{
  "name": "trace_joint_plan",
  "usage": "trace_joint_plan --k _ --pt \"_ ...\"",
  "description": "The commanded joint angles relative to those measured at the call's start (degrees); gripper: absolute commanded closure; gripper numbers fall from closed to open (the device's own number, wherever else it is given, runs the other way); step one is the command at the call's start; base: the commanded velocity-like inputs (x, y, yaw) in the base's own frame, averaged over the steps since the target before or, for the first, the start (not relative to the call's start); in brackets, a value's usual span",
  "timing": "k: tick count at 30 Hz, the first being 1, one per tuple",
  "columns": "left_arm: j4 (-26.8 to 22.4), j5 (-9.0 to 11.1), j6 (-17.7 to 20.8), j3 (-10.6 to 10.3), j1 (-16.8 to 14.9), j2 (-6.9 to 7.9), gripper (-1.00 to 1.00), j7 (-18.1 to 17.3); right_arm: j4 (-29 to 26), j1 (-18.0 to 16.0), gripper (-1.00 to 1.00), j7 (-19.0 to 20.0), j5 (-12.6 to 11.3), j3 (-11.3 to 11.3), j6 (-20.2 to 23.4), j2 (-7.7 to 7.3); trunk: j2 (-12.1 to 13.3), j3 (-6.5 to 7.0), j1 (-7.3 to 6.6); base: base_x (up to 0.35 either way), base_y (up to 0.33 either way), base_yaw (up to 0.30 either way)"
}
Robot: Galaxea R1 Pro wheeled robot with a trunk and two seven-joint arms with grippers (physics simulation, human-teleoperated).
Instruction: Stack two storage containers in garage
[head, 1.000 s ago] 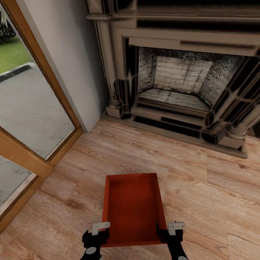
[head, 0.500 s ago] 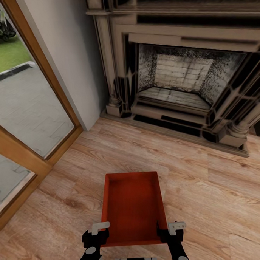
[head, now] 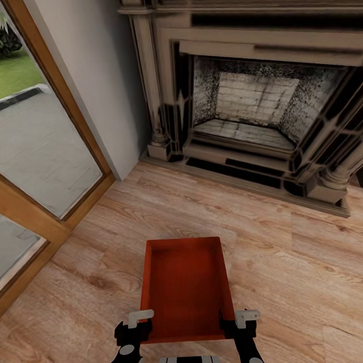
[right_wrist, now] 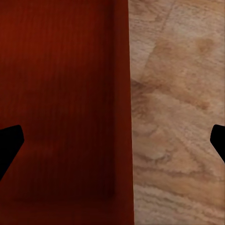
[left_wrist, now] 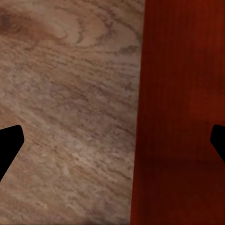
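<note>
Storage container (head: pixel 183 287) sits between both arms above the wood plank floor (head: pixel 291 272), facing the fireplace (head: pixel 252 104). Left end effector (head: pixel 136 327) straddles its left wall, fingers spread; right end effector (head: pixel 238 322) straddles the right wall, likewise spread. Glass door (head: pixel 37 151) stands left.

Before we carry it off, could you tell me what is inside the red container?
The storage container looks empty: its bare red bottom shows. The near corners by the left gripper and right gripper are partly hidden.
</note>
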Motion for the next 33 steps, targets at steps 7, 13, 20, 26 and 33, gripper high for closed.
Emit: trace_joint_plan --k 7,13,20,26,33 --pt "0.12 0.52 -0.27 -0.55 -0.04 -0.05 -1.00 0.54 0.05 -0.03 -1.00 -0.36 -0.33 0.49 -0.15 -0.02 -0.01 -0.03 -0.01 0.000 0.000 0.000" --pt "0.13 0.50 -0.27 -0.58 -0.04 -0.24 -1.00 0.57 0.05 -0.06 -1.00 -0.36 -0.34 0.48 -0.15 -0.02 -0.01 -0.03 -0.01 0.000 0.000 0.000" --pt "0.13 0.47 -0.33 -0.58 -0.04 -0.52 -1.00 0.57 0.05 -0.02 -1.00 -0.36 -0.34 0.48 -0.15 -0.02 -0.01 -0.03 -0.01 0.000 0.000 0.000" --pt "0.13 0.53 -0.80 -0.58 -0.04 -0.71 -1.00 0.57 0.01 -0.05 -1.00 -0.36 -0.34 0.49 -0.15 -0.02 -0.01 -0.03 -0.01 0.000 0.000 0.000" --pt "0.13 0.67 -2.55 -0.58 -0.04 -0.70 -1.00 0.57 -0.03 -0.02 -1.00 -0.36 -0.34 0.49 -0.15 -0.02 -0.01 -0.03 -0.01 0.000 0.000 0.000"
